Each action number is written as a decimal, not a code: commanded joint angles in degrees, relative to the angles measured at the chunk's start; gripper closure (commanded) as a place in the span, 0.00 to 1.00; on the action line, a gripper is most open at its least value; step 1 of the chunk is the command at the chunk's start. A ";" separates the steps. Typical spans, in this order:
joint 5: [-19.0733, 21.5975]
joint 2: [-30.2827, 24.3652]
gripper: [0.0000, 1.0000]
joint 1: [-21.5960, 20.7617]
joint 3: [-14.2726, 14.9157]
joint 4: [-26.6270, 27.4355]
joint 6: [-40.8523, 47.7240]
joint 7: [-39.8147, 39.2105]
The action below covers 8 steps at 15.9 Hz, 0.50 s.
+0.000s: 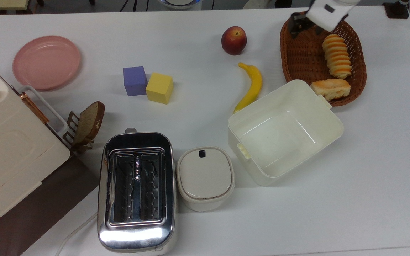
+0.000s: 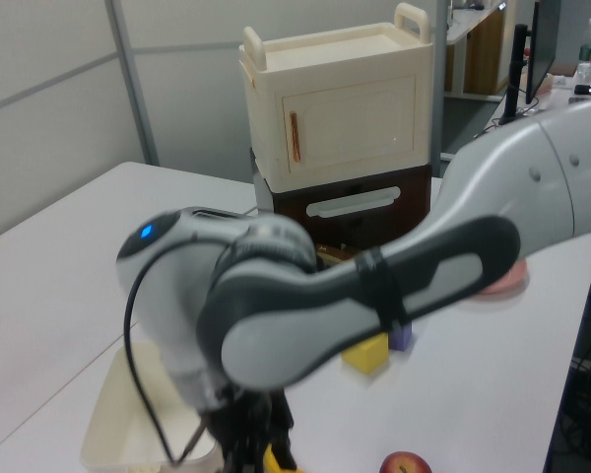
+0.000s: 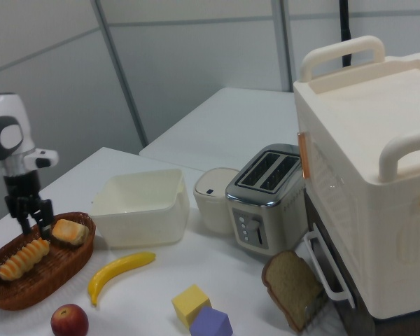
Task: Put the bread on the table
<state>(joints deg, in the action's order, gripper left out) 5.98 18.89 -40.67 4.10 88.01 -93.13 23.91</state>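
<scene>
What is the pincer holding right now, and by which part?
Nothing. The pincer is open and empty above the wicker basket, while the striped bread lies loose inside it.

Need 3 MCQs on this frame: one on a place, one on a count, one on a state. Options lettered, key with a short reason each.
1. Where does the bread lie?
A. in the wicker basket
B. in the cream tub
C. on the pink plate

2. How many cubes stand on the table?
A. one
B. two
C. four

3. What is the gripper doing?
A. clamping the banana
B. resting in the toaster
C. holding nothing, open above the basket

Key: 1 A, the striped roll lies beside the bun inside the basket. 2 B, a purple cube and a yellow cube. 3 C, nothing sits between its spread fingers in the right view.
</scene>
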 commanded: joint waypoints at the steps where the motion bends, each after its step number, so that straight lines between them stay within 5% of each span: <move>1: 0.61 4.12 0.00 -6.87 0.29 1.20 -8.62 11.21; 8: 2.90 12.22 0.00 -9.69 0.29 1.73 -20.33 21.17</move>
<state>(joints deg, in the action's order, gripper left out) 7.22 29.75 -49.90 3.87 89.22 -110.52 43.50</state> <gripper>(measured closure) 0.000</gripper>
